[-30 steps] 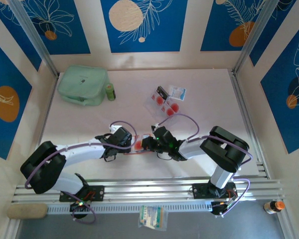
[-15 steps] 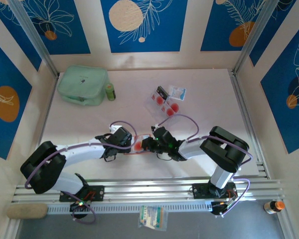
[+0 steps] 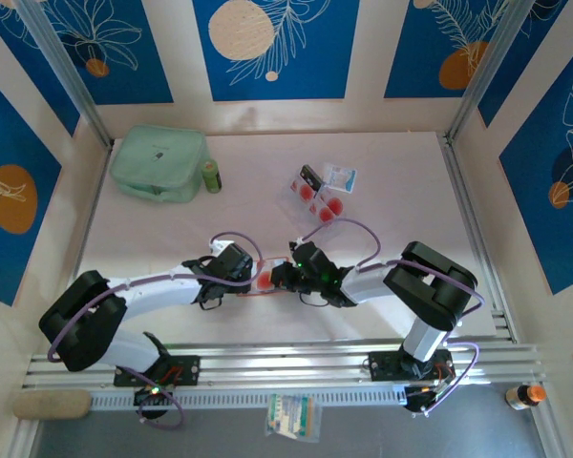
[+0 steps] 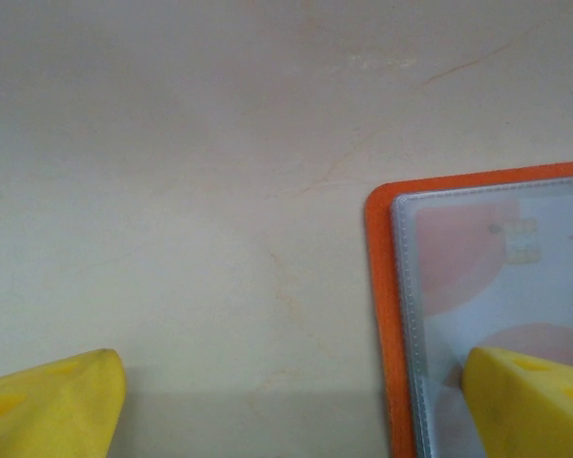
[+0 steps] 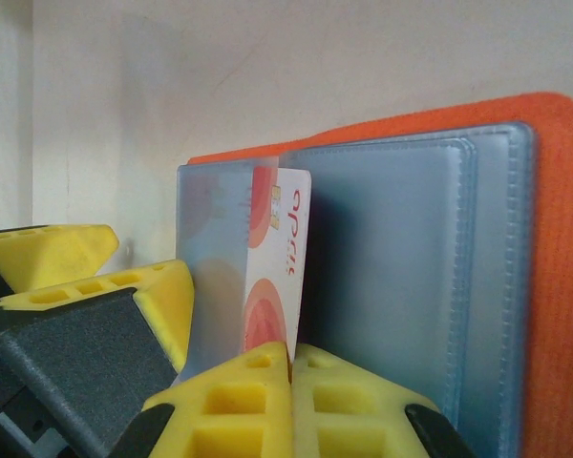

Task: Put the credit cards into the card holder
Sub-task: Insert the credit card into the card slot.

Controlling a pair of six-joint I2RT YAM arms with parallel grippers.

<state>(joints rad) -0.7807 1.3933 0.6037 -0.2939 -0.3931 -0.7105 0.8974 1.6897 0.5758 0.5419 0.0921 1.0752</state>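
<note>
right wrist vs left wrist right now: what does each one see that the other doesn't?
Right wrist: the shut right gripper pinching a credit card on edge, standing between raised clear sleeves. Left wrist: the left gripper wide open, one finger over the card holder corner, the other over bare table. Both: the orange card holder, its clear sleeves, a sleeved card with red marks showing through, and pale table.

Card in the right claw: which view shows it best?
Right wrist: the card stands pinched in the shut right claw, between the orange holder's clear sleeves. Top view: a tiny red speck. Left wrist: unclear whether it shows.
</note>
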